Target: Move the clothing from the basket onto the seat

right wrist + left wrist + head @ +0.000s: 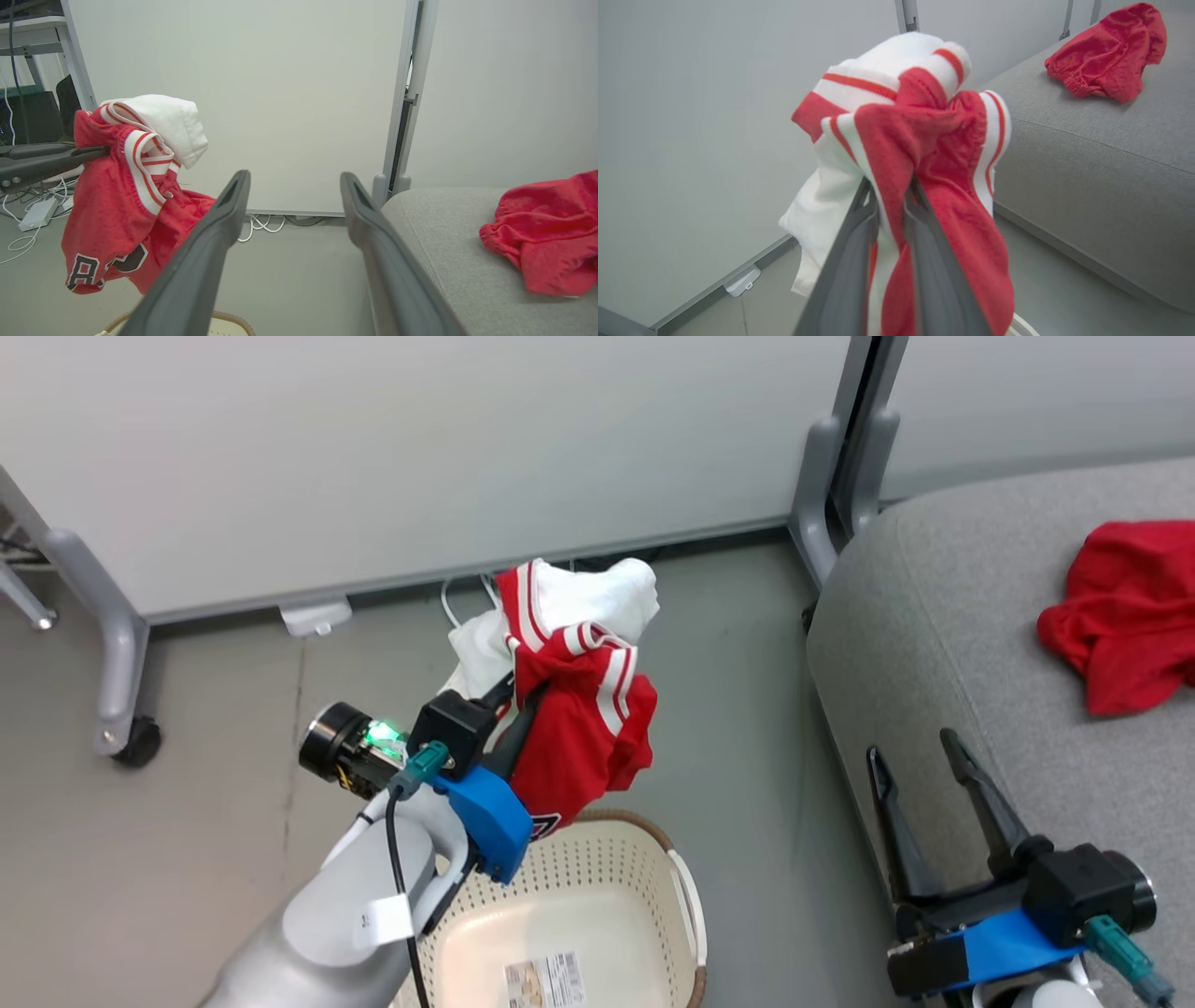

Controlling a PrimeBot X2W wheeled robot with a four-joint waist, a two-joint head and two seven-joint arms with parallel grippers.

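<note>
at the left, a grey wheeled partition leg (112, 653) stands on the floor. right of it the left gripper (519, 702) is raised above the basket, its jaws nearly together and pinched on a fold of the red-and-white garment (588, 709) (striped trim up top, dark white-edged lettering low on the hanging end). the cloth hangs just above the far rim of the basket (611, 863), which sits on the floor near the robot with a barcode sticker (546, 982) inside. further right the right gripper (911, 745) has its two fingers spread wide with nothing between them, beside the near left edge of the seat (934, 616). at the far right a plain red garment (1130, 611) lies crumpled on top of the seat, well apart from both grippers.
</note>
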